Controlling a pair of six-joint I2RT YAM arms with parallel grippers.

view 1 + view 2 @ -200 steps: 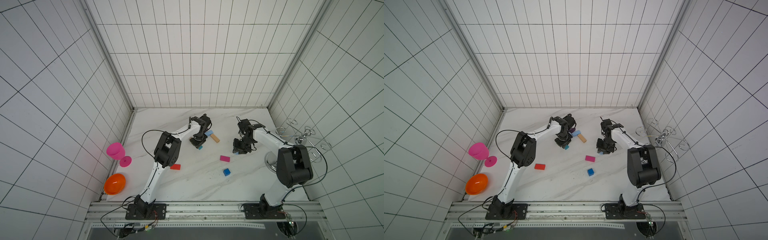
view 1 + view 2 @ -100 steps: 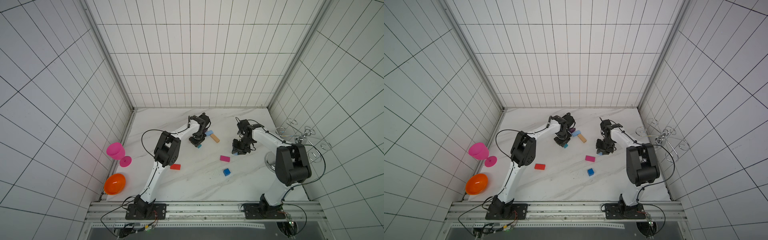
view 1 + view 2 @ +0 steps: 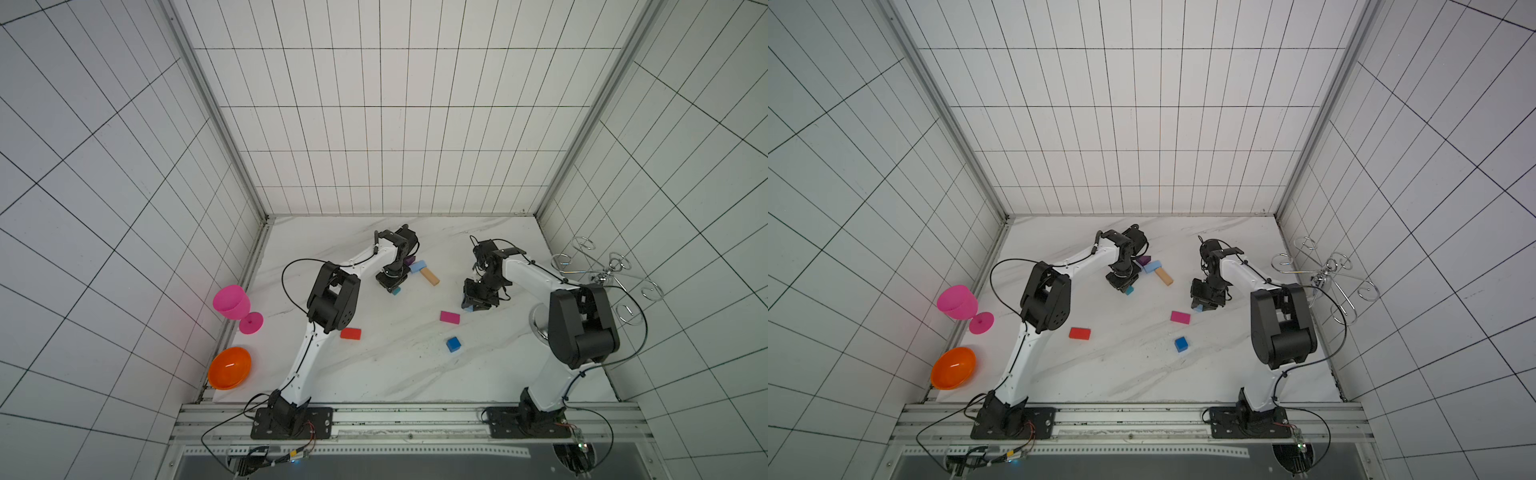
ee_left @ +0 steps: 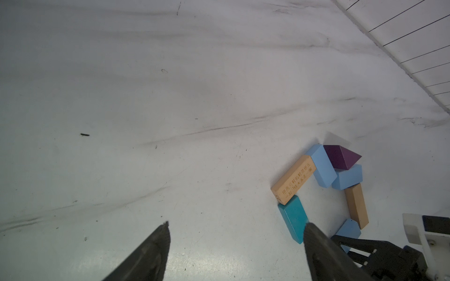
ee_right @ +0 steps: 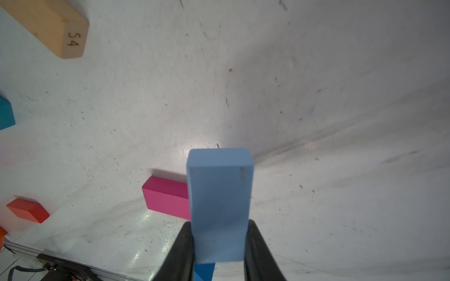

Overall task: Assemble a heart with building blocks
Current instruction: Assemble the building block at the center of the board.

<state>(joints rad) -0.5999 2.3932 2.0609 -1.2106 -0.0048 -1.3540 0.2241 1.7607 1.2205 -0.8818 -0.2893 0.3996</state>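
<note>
I am clenching a light blue block [image 5: 219,189] in my right claw [image 5: 219,225] near the six-block heart [image 4: 294,180]; my left claw [image 4: 236,225] is gaping empty beside it. The magenta block [image 5: 165,197], red block [image 5: 28,210] and blue cube [image 3: 454,344] are waiting.

Both arms are stretched forward, wrists bent down; left gripper [image 4: 235,225] is held apart, right gripper [image 5: 219,222] clamped on light blue block [image 5: 220,185].

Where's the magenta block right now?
In a top view the magenta block lies flat right of centre, between the right gripper and the blue cube.
</note>
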